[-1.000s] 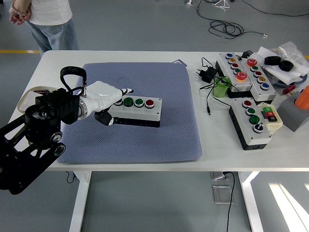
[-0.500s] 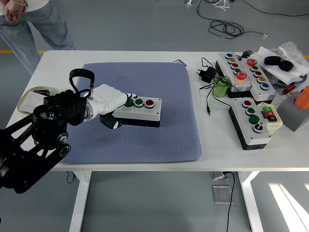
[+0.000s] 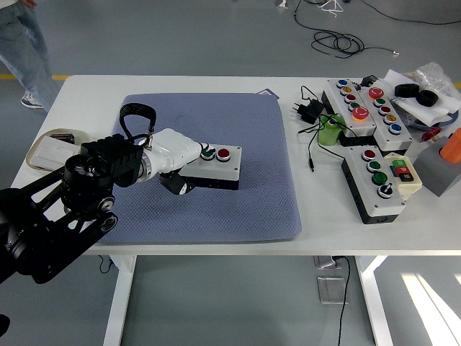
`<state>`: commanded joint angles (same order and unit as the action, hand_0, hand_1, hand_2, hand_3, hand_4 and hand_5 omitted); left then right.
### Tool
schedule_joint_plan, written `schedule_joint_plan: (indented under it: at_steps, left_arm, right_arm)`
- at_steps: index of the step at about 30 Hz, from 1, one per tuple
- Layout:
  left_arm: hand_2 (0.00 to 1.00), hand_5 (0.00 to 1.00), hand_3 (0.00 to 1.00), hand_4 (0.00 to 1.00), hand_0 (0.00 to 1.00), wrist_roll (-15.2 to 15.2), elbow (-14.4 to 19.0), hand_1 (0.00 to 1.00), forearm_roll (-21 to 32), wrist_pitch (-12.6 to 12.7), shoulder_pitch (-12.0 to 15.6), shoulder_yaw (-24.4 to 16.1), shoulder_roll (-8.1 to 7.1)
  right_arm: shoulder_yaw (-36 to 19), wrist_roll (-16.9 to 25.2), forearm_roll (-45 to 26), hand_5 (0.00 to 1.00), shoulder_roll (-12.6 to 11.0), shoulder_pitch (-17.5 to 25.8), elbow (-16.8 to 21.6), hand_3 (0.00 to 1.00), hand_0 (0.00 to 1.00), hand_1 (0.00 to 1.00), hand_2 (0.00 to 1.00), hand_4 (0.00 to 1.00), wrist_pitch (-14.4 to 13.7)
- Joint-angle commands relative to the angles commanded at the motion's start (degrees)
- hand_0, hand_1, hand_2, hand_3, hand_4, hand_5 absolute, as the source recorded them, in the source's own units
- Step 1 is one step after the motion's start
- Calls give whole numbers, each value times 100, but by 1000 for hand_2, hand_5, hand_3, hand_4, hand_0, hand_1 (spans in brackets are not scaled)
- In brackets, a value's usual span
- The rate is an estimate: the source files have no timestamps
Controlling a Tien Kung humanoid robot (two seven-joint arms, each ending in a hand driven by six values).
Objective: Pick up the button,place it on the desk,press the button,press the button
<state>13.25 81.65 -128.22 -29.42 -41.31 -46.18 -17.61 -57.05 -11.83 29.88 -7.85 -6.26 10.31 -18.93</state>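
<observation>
A grey button box (image 3: 218,171) with black sides lies on the blue mat (image 3: 238,202), near the mat's middle. Its red button (image 3: 224,153) shows fully; a green button (image 3: 209,153) peeks out at the fingertips. My left hand (image 3: 196,153), white with a black arm behind it, rests over the box's left part. Its fingers (image 3: 189,147) stretch flat across the buttons there and hide them. The thumb (image 3: 175,184) hangs at the box's front left corner. The hand holds nothing.
Three more button boxes (image 3: 360,108) (image 3: 376,184) and a small yellowish one sit at the right with a green cup (image 3: 330,131), a power adapter (image 3: 310,109) and cables. A grey block (image 3: 437,170) is at the far right, a beige tray (image 3: 47,149) at the left. A person's legs (image 3: 21,43) show at top left.
My left hand has slid right along the box, now covering more of the buttons. The person at the far side has walked off to the left.
</observation>
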Motion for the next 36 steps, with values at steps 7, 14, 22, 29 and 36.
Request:
schedule_joint_plan:
  at_steps: [7, 14, 22, 29, 36]
  left_arm:
    - [127, 216, 943, 662, 7, -2, -311, 105, 0, 44, -29, -19, 68]
    - [127, 225, 943, 656, 9, 5, -405, 106, 5, 20, -44, -12, 80]
    - [128, 221, 927, 646, 12, 23, -416, 110, 29, -209, -39, 47, 28]
    - [130, 220, 924, 643, 13, 3, -428, 113, 97, -269, -27, 6, 23]
    - [131, 221, 934, 641, 13, -64, -222, 114, 249, 217, -24, -202, 88]
  right_arm:
    - [-24, 7, 12, 479, -5, -2, 0, 751, 787, 797, 817, 412, -8]
    - [-28, 2, 32, 479, -8, -4, 0, 751, 787, 797, 817, 412, -9]
    - [-31, 2, 20, 479, -5, -5, 0, 751, 787, 797, 817, 412, -14]
    - [-29, -2, 21, 479, -4, -3, 0, 751, 787, 797, 817, 412, -14]
    - [-7, -4, 11, 479, -6, 9, 0, 751, 787, 797, 817, 412, -9]
